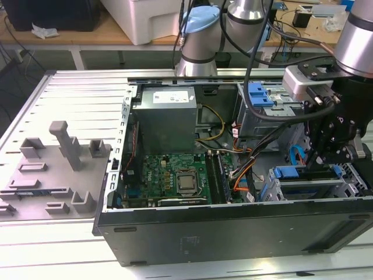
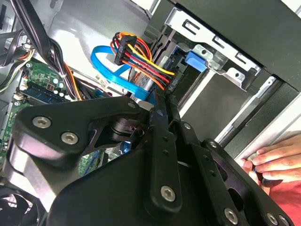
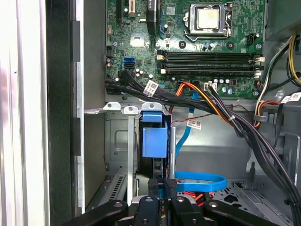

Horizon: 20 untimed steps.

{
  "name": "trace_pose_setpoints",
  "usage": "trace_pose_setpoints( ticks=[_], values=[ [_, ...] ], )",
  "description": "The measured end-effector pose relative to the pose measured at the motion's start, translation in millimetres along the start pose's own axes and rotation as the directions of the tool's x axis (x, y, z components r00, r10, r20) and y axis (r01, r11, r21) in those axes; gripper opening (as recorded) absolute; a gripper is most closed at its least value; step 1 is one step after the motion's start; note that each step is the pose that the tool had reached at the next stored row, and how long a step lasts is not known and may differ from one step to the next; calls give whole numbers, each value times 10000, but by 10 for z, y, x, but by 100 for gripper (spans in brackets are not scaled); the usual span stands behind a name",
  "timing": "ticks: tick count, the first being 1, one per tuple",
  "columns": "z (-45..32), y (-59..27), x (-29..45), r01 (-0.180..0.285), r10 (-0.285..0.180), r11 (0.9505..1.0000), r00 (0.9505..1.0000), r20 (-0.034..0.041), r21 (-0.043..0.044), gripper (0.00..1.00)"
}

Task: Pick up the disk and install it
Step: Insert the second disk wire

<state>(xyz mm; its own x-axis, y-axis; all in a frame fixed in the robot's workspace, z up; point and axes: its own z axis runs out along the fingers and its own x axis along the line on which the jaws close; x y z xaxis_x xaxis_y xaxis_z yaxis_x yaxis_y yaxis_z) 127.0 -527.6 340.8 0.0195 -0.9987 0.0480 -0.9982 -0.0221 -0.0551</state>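
Reaching down into the open computer case (image 1: 233, 233) at the exterior view's right, wrist bent so that the black gripper (image 1: 319, 160) points steeply into the corner bay. Hanging just above the silver drive cage (image 1: 309, 189), beside the motherboard (image 1: 175, 175). Fingertips pressed together in both wrist views, no gap showing between them (image 3: 164, 184); cannot tell whether anything thin is pinched there. Sitting in the cage slot on edge: the disk (image 3: 154, 136), blue carrier end toward the first wrist view, its black edge running right up to the fingertips; touching or just short of them, impossible to say. Looping beside the tips, a blue flat cable (image 3: 197, 181). Tagged with small white cable labels (image 3: 194, 124), print too small to read. Likewise a white sticker on the grey power supply (image 1: 166, 116), unreadable. Resting on the case's edge in the second wrist view, a person's hand (image 2: 277, 162), near the gripper's linkage.
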Motion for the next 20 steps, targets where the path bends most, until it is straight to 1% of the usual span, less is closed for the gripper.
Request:
trace_pose_setpoints(
  ticks=[20],
  values=[
    [20, 1, -1, 0, 0, 10000, 10000, 0, 1, 16]
  ],
)
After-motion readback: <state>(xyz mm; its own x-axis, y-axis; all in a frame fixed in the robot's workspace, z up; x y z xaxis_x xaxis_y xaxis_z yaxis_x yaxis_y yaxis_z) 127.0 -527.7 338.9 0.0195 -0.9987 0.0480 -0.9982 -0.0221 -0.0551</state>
